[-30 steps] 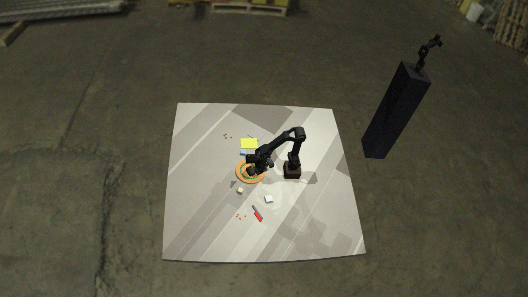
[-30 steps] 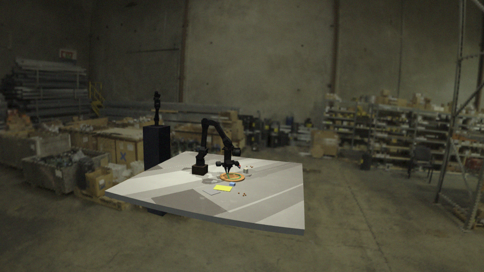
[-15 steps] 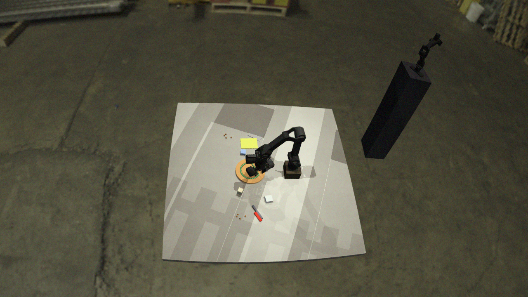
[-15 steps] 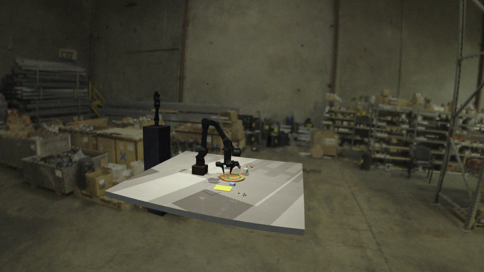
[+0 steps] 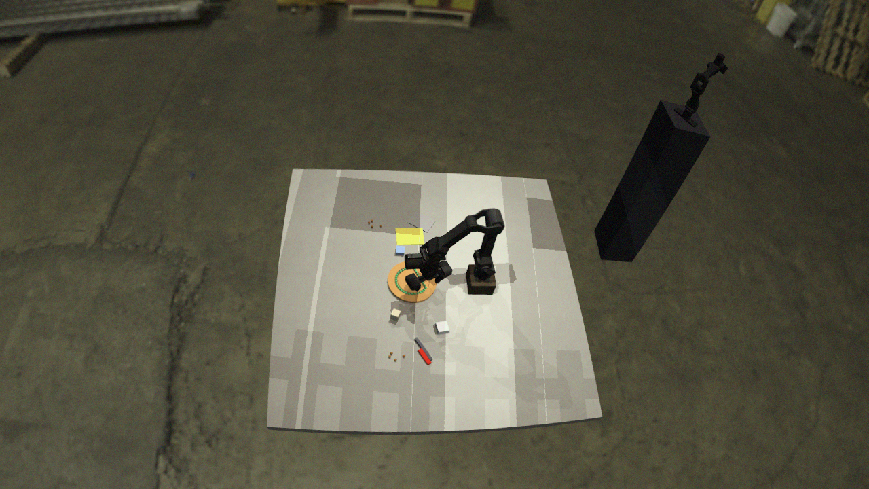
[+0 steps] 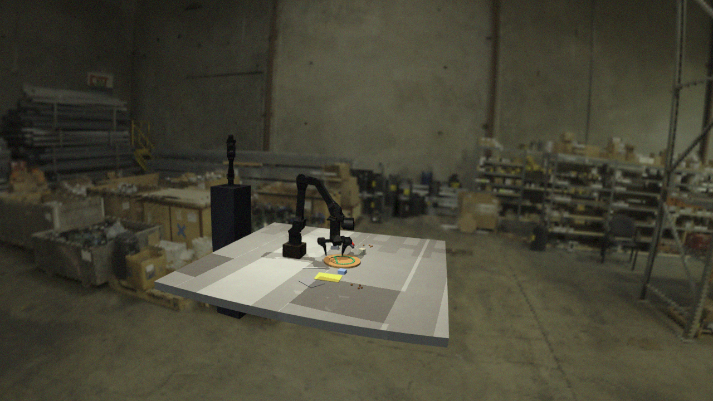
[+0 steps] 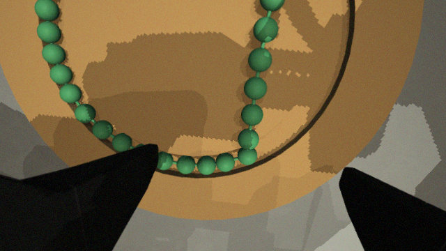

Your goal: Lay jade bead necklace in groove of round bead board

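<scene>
The round orange bead board (image 5: 425, 297) (image 6: 355, 264) (image 7: 174, 52) lies flat on the table left of the arm's base. The jade bead necklace (image 7: 255, 88) (image 5: 398, 280) (image 6: 342, 257) lies on the board. In the wrist view its left and lower beads follow the dark groove (image 7: 334, 97). Its right strand runs straight up across the board's inner face, away from the groove. My gripper (image 7: 249, 164) (image 5: 416, 280) (image 6: 335, 248) is open and empty, low over the board's near edge. The left finger covers a few beads, and the fingers stand wide on either side of the necklace's bend.
A yellow pad (image 5: 409, 236) (image 6: 327, 277) and a small blue block (image 5: 399, 250) (image 6: 342, 272) lie beside the board. A cream cube (image 5: 395, 314), a white cube (image 5: 441, 327), a red-handled tool (image 5: 423, 351) and loose brown beads (image 5: 374, 224) lie around. A dark pillar (image 5: 650, 182) stands off the table.
</scene>
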`<state>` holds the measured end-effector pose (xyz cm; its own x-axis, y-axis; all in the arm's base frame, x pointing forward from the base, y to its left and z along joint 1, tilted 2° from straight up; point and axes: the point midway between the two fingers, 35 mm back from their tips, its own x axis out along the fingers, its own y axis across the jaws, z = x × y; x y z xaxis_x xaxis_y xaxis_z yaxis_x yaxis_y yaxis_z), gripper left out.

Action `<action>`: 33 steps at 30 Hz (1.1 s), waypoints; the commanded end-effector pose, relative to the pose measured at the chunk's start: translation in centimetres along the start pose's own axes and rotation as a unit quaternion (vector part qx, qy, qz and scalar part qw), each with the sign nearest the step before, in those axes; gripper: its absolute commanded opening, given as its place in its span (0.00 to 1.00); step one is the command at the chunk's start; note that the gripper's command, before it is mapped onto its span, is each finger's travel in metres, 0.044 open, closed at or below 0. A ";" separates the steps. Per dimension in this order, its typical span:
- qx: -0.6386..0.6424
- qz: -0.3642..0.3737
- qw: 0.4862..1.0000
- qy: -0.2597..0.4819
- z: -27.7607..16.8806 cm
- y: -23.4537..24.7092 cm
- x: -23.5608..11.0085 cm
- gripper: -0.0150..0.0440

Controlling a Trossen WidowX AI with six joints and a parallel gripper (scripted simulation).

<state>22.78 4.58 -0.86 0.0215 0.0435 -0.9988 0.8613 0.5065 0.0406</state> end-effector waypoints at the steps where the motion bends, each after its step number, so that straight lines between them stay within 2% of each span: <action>1: 0.001 0.000 1.000 0.000 0.0 0.1 -0.1 1.00; 10: 0.001 0.000 1.000 0.000 0.0 0.1 -0.1 1.00; 17: -0.021 0.000 1.000 -0.001 1.2 0.2 -3.2 0.69; 22: -0.022 0.000 1.000 -0.001 1.2 0.2 -2.9 0.47; 26: -0.022 0.000 1.000 -0.001 1.2 0.2 -1.7 0.46; 27: -0.020 0.006 1.000 -0.004 1.3 0.5 -2.6 0.46; 33: -0.021 0.005 1.000 -0.003 1.3 0.5 -2.1 0.46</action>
<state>23.88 3.63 1.56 0.0366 0.0441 -0.9984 0.8393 0.5409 0.0547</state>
